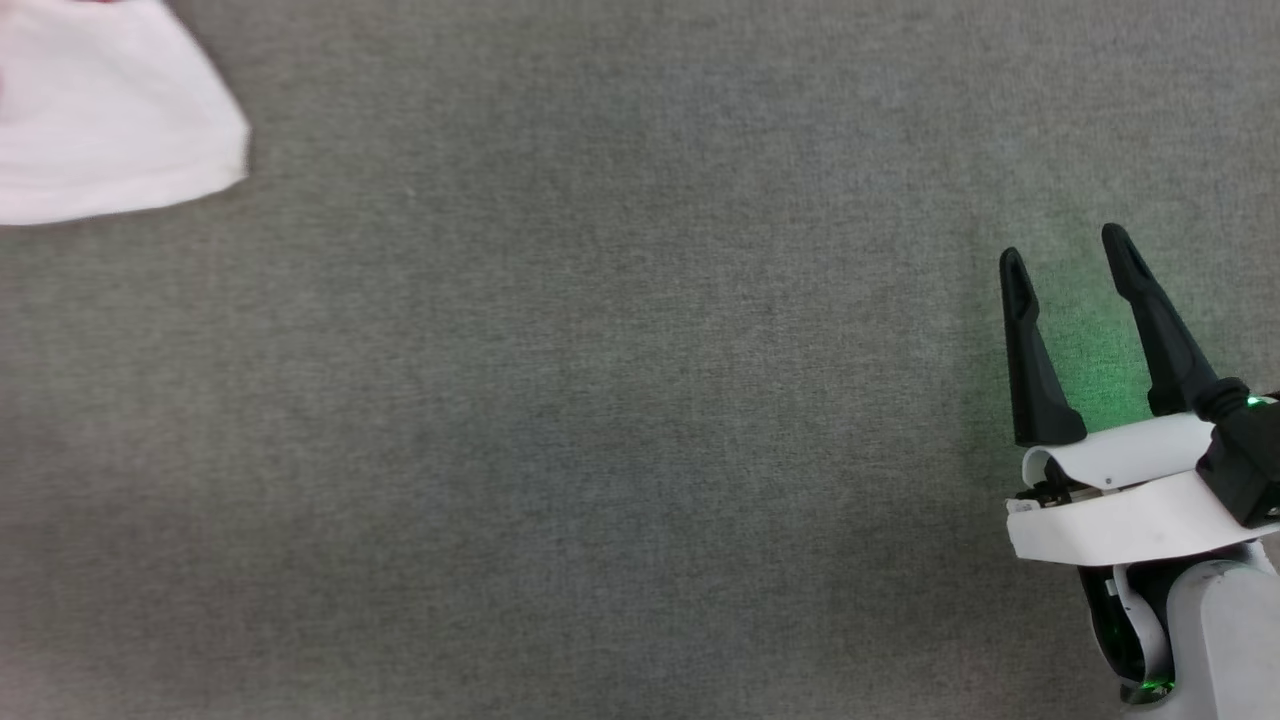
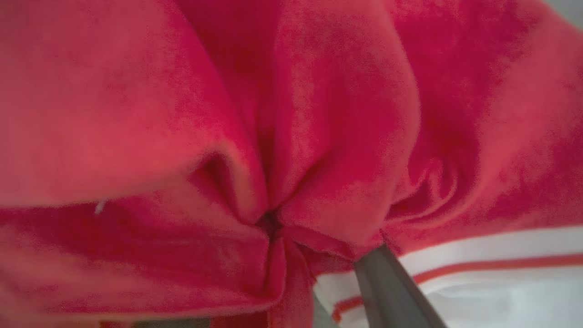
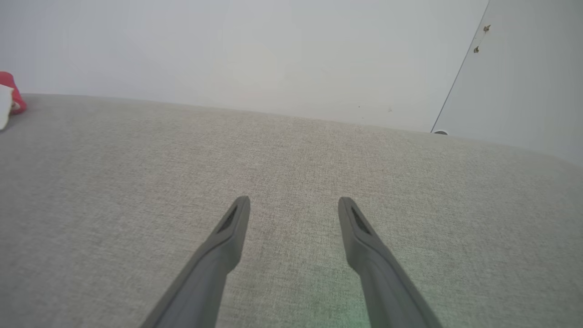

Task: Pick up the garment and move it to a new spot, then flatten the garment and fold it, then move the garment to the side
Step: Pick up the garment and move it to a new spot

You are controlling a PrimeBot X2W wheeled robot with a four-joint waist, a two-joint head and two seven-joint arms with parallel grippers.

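Grey woven fabric covers the tabletop (image 1: 600, 400), with a pale wall (image 3: 273, 54) behind it. The garment (image 1: 110, 110) lies at the far left edge of the head view, where one white sleeve shows. In the left wrist view, the left gripper (image 2: 319, 241) is pushed into bunched red cloth beside striped trim. One dark finger (image 2: 391, 291) shows and the other is buried; the jaws are spread wide, not pinching. The right gripper (image 1: 1062, 245) hovers with its jaws apart and nothing in them, well away from the garment. This looks like the first pickup. Next, the left jaws likely need to close on a fold before lifting.
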